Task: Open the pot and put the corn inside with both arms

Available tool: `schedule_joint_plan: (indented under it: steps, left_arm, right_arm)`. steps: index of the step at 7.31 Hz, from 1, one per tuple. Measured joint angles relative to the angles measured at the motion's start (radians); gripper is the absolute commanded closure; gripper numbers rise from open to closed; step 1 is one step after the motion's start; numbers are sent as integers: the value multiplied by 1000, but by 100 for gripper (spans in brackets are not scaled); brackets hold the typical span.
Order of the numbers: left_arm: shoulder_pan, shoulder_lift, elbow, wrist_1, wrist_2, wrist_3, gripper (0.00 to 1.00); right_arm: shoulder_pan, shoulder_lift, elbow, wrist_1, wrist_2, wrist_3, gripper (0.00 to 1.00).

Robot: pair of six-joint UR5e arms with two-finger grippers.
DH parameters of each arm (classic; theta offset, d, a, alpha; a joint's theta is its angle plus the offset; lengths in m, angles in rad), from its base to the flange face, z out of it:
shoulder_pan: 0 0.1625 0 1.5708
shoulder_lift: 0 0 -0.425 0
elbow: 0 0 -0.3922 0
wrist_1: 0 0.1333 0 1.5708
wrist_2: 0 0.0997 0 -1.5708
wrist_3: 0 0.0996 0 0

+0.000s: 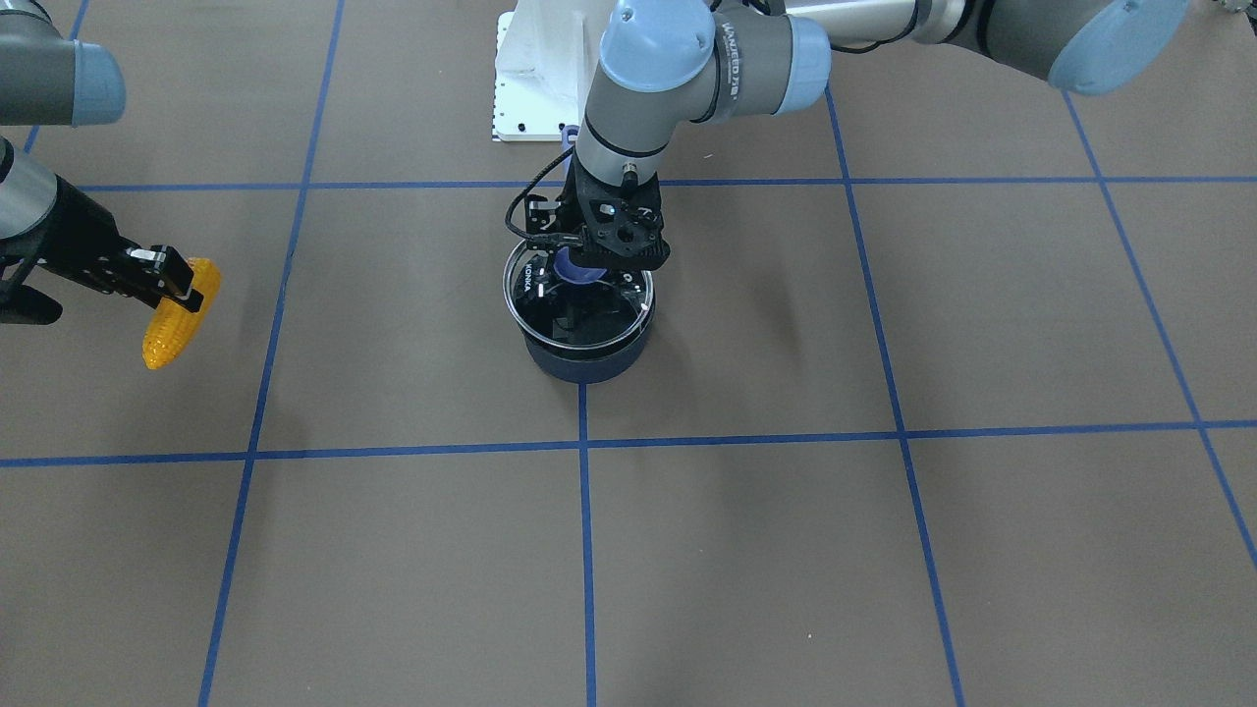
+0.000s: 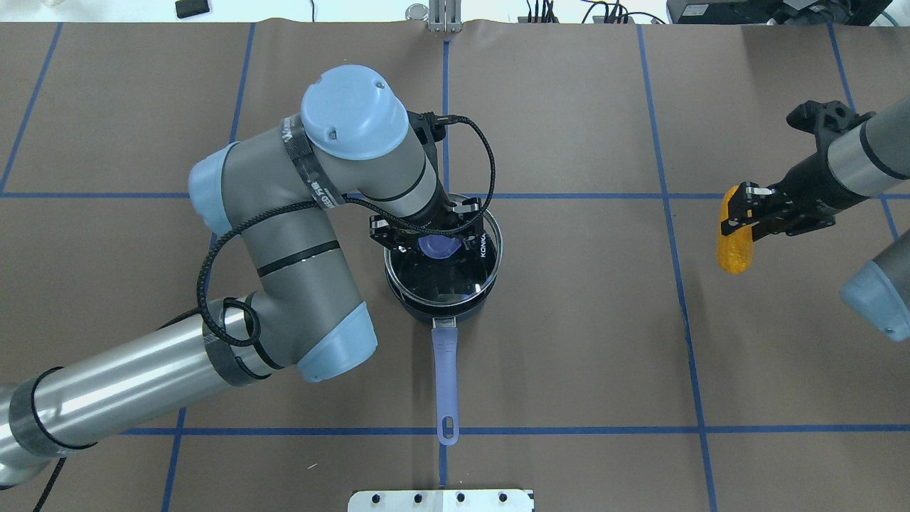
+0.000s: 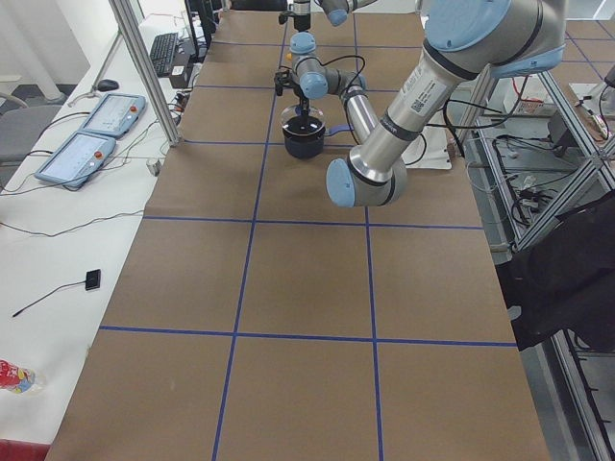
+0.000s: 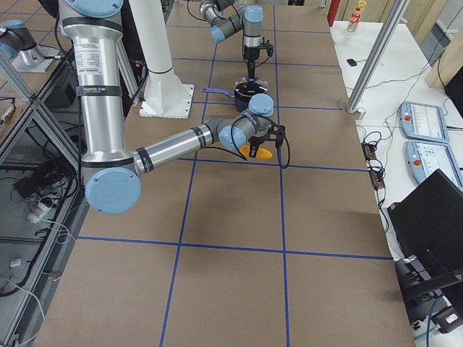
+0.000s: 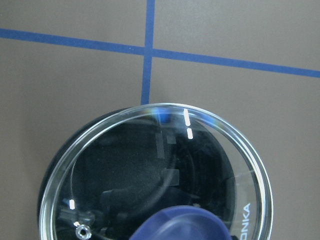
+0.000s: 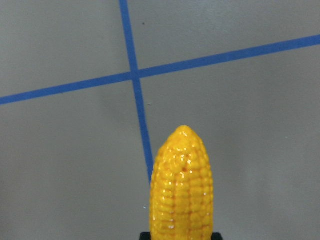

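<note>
The left gripper (image 2: 435, 240) points straight down, its two black fingers closed against opposite sides of the lavender knob (image 2: 437, 248) of a clear glass lid (image 2: 441, 283). From the left wrist view only the knob's rounded top shows at the bottom edge, with the lid's glass ring spread out ahead of it.

Directly below the gripper, the lid covers the mouth of the pot (image 2: 426, 313), whose dark navy wall shows beneath the glass rim. Whether the lid sits on the rim or hangs just clear of it cannot be told. The pot's long lavender-blue handle (image 2: 446, 380) runs out from under the gripper toward the robot's white base plate (image 2: 441, 500), along a blue tape line (image 2: 569, 431) on the brown table (image 2: 569, 320).

The right gripper (image 2: 738, 210) is well apart from the pot, out on the robot's right side. Its fingers are clamped across the thick end of the corn (image 2: 732, 242), and the rest of the cob reaches out past the fingertips to its tapered tip. In the right wrist view the cob fills the lower middle, its tip pointing away from the gripper over a crossing of tape lines. Nothing lies between the corn and the pot but table.
</note>
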Motion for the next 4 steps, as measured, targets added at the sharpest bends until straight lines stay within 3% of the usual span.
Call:
schedule_joint_plan:
  steps: [4]
  left_arm:
    - [-184,327,-217,12,-124,349,51]
  right_arm:
    - [-158,285,2,-96,-95,366,79]
